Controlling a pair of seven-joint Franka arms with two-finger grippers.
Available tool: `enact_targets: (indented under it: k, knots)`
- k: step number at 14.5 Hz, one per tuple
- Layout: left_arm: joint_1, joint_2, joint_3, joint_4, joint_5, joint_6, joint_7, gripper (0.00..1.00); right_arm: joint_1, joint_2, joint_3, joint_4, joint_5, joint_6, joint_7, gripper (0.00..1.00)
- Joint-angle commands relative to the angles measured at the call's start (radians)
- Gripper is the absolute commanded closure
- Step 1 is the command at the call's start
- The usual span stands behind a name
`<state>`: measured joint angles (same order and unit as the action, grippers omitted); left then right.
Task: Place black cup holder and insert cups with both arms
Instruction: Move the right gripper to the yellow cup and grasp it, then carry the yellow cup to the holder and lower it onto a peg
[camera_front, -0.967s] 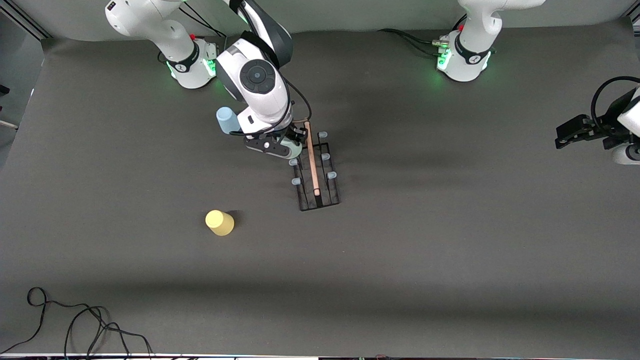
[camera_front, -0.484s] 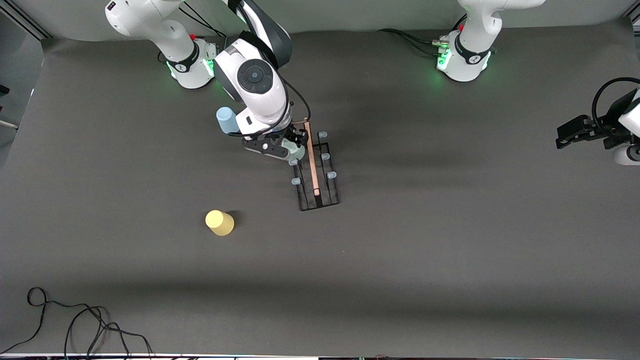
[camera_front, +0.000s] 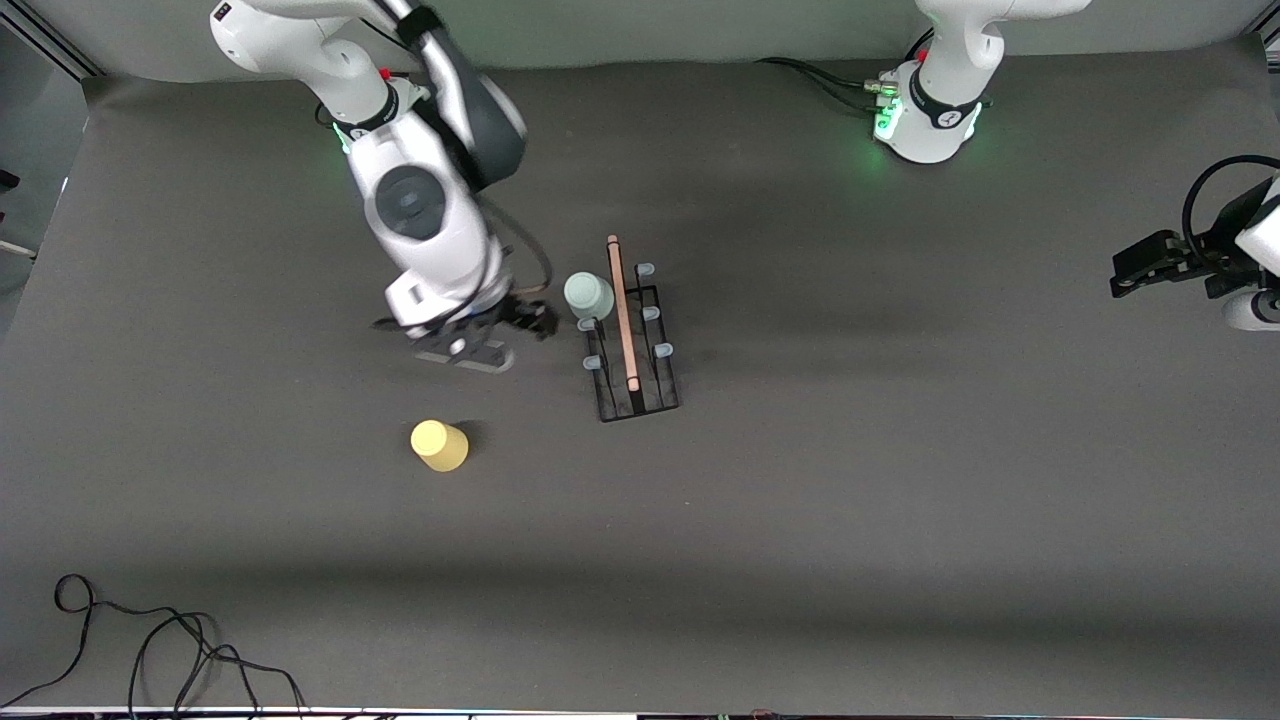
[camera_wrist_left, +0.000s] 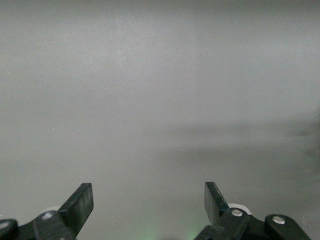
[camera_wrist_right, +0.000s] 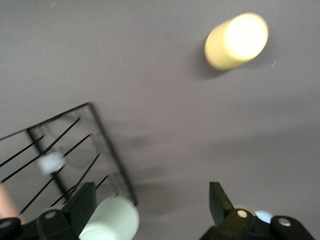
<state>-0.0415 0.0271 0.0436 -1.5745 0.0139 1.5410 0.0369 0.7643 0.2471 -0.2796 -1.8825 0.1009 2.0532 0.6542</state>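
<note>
Front view: grey-green cup (camera_front: 588, 295) on black cup holder (camera_front: 640, 385) (upside down)

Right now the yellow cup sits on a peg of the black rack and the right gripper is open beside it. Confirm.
Wrong cup. The front view shows the grey-green cup on the black rack; the yellow cup stands on the table, nearer the front camera. The right gripper is open beside the rack.

The tabletop (camera_front: 900, 500) is plain dark grey, the cup holder (camera_front: 640, 395) black wire with pale-blue tips and a light wooden rod, one cup (camera_front: 588, 295) pale grey-green, another cup (camera_front: 439, 445) yellow.
</note>
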Motion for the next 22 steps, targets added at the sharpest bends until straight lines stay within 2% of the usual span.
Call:
enact_targets:
  k: [1, 5, 8, 9, 12, 13, 19, 20, 21, 22]
  knots:
    - [-0.001, -0.007, 0.001, -0.002, -0.011, -0.025, -0.002, 0.01, -0.014, 0.084, -0.072, 0.066, 0.011, 0.002, -0.137, 0.0]
    - [-0.001, -0.007, 0.001, 0.001, -0.011, -0.038, 0.001, 0.01, -0.15, 0.172, -0.07, 0.074, 0.014, 0.137, -0.3, 0.0]
    - [-0.008, -0.007, 0.001, 0.008, -0.011, -0.025, -0.002, 0.0, -0.184, 0.245, -0.069, 0.074, 0.016, 0.232, -0.338, 0.0]
    - [-0.008, -0.007, 0.001, 0.008, -0.011, -0.025, 0.0, 0.0, -0.189, 0.262, -0.066, 0.075, 0.045, 0.246, -0.338, 0.0]
    - [-0.008, -0.007, 0.001, 0.005, -0.011, -0.036, 0.001, 0.0, -0.191, 0.305, -0.067, 0.079, 0.238, 0.278, -0.454, 0.0]
    - [-0.008, -0.009, 0.001, 0.007, -0.011, -0.038, 0.001, 0.0, -0.191, 0.32, -0.07, 0.08, 0.273, 0.281, -0.484, 0.0]
    - [0.002, -0.01, 0.002, 0.007, -0.011, -0.041, 0.011, 0.0, -0.189, 0.373, -0.07, 0.075, 0.278, 0.323, -0.487, 0.01]
    - [0.002, -0.01, 0.002, 0.007, -0.011, -0.039, 0.011, 0.0, -0.189, 0.38, -0.07, 0.075, 0.278, 0.326, -0.488, 0.18]
    - [0.002, -0.01, 0.002, 0.008, -0.012, -0.038, 0.011, 0.0, -0.189, 0.38, -0.07, 0.074, 0.278, 0.324, -0.488, 0.58]
    - [0.003, -0.01, 0.004, 0.008, -0.012, -0.033, 0.011, 0.0, -0.188, 0.376, -0.07, 0.075, 0.278, 0.32, -0.49, 0.92]
